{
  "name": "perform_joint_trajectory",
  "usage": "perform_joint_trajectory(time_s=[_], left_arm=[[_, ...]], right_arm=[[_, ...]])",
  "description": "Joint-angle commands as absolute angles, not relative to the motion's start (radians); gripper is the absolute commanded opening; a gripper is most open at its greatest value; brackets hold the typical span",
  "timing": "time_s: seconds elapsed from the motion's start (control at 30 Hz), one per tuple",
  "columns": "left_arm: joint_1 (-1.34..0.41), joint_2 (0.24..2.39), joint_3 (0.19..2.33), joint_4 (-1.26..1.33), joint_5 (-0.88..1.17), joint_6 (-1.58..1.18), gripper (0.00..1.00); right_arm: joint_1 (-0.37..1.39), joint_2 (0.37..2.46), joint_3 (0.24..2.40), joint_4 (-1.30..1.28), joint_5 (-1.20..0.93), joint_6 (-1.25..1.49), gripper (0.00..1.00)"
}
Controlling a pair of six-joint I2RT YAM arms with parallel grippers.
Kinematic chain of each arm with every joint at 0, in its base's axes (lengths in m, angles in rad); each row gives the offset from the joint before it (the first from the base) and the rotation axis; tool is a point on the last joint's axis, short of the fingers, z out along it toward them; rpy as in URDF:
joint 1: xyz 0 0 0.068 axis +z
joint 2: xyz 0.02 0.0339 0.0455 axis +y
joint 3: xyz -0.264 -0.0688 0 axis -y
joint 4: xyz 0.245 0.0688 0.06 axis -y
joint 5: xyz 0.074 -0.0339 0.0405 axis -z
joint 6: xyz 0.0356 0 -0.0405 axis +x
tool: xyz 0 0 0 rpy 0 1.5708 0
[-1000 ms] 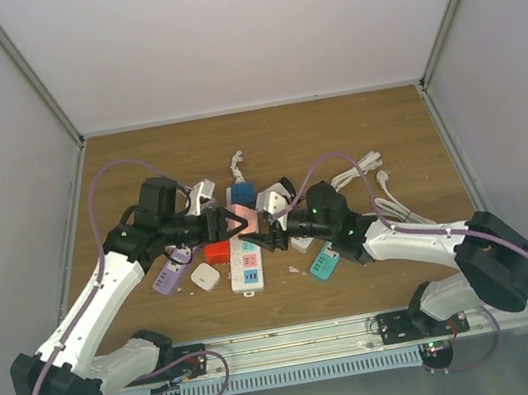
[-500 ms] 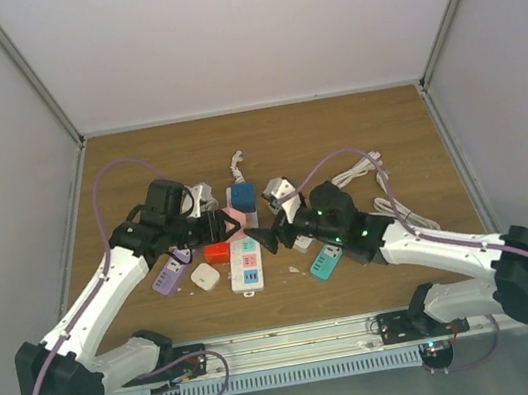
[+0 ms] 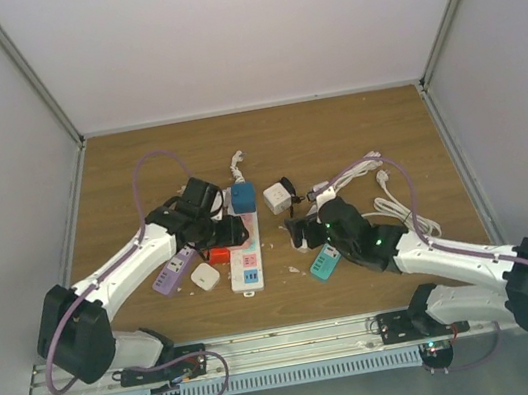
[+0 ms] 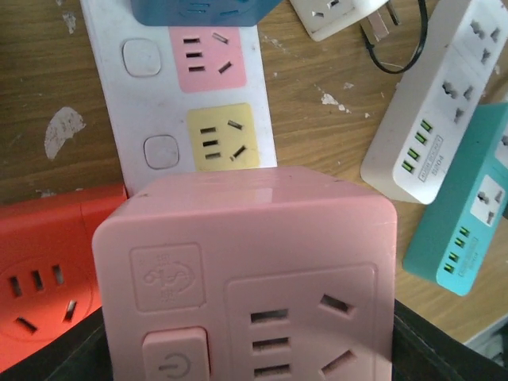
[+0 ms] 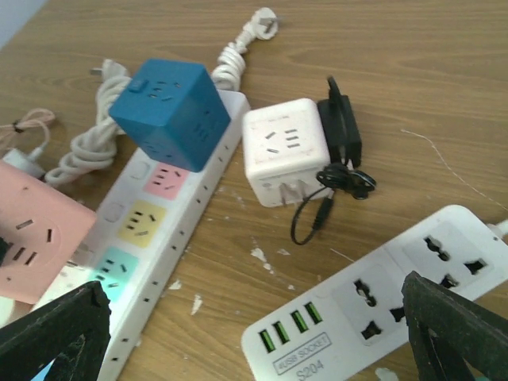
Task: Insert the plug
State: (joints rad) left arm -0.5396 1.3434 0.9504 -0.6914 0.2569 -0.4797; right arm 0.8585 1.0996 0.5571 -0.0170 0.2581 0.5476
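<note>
A pink cube plug (image 4: 246, 270) fills the lower half of the left wrist view, and my left gripper (image 4: 246, 353) is shut on its sides. It hangs just above the white power strip (image 4: 107, 95), near that strip's yellow socket (image 4: 222, 136). From above, the left gripper (image 3: 232, 230) sits over the strip (image 3: 247, 261). A blue cube (image 5: 171, 111) stands on the strip's far end. My right gripper (image 5: 252, 290) is open and empty, low over a white USB strip (image 5: 381, 309), to the right of the pink cube (image 5: 36, 234).
A white cube adapter (image 3: 277, 197) with a black cord lies between the arms. A red cube (image 3: 217, 254), a purple strip (image 3: 170, 272) and a small white cube (image 3: 204, 277) sit left of the power strip. A teal strip (image 3: 325, 264) and white cables (image 3: 391, 198) lie on the right.
The right gripper opened, let go of the pink cube and drew back to the right. The left gripper carried the pink cube lower over the power strip.
</note>
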Motion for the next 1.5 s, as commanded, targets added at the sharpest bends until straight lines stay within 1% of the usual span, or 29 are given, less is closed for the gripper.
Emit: perform_joint_trajectory(time_s=[0.0, 0.17, 0.43, 0.73, 1.23, 1.47], left_arm=[[-0.567, 1.387, 1.018, -0.624, 0.177, -0.484, 0.38], [-0.582, 1.453, 1.087, -0.637, 0.138, -0.493, 0.38], [-0.596, 1.522, 1.147, -0.667, 0.143, -0.527, 0.38], [-0.597, 1.563, 1.152, -0.696, 0.091, -0.546, 0.40], [-0.598, 1.627, 1.193, -0.733, 0.144, -0.521, 0.43], [-0.600, 1.653, 1.194, -0.773, 0.127, -0.503, 0.43]], right_arm=[[0.843, 1.143, 0.568, -0.042, 0.334, 0.565, 1.00], [0.820, 1.187, 0.590, -0.035, 0.378, 0.550, 1.00], [0.810, 1.214, 0.590, -0.023, 0.364, 0.505, 1.00], [0.804, 1.218, 0.578, -0.028, 0.371, 0.502, 1.00], [0.804, 1.243, 0.572, -0.014, 0.365, 0.514, 1.00], [0.804, 1.240, 0.566, -0.008, 0.365, 0.521, 1.00]])
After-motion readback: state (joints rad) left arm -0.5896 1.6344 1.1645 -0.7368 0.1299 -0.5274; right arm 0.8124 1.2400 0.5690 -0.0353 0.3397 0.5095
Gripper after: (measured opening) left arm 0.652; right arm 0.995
